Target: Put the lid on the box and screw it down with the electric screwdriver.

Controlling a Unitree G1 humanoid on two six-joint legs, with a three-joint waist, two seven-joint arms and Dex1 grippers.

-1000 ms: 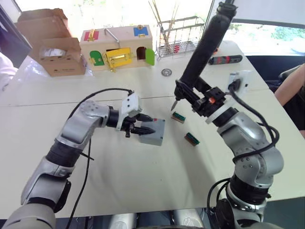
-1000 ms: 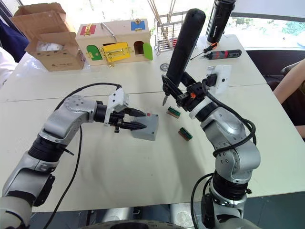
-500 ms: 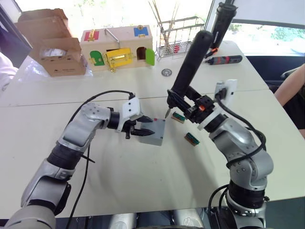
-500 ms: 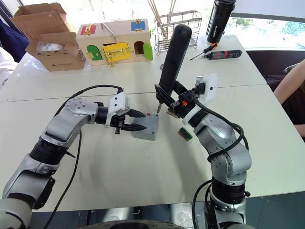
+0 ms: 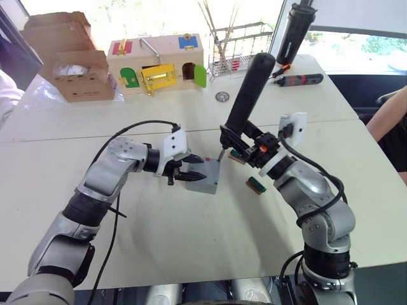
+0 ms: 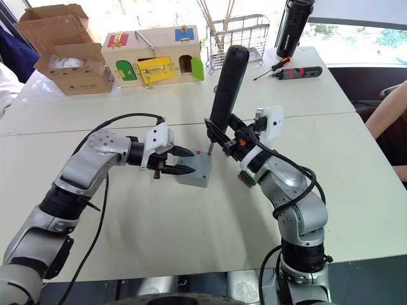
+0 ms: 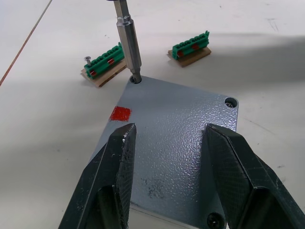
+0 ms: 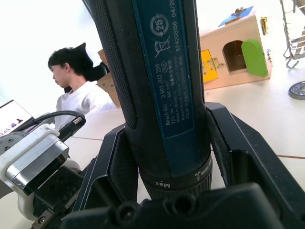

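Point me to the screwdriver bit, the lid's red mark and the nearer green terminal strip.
screwdriver bit (image 7: 129, 45), left wrist view, mid-shaft of the metal bit.
red mark (image 7: 120, 113), left wrist view, centre of the red square on the lid.
green terminal strip (image 7: 104, 65), left wrist view, top of its green teeth.

Two green terminal blocks (image 7: 104, 67) (image 7: 190, 47) lie on the white table (image 5: 191, 254).

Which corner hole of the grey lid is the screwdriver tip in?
The corner hole beside the red mark, nearest the green strips. The bit stands in it; the other corners are free.
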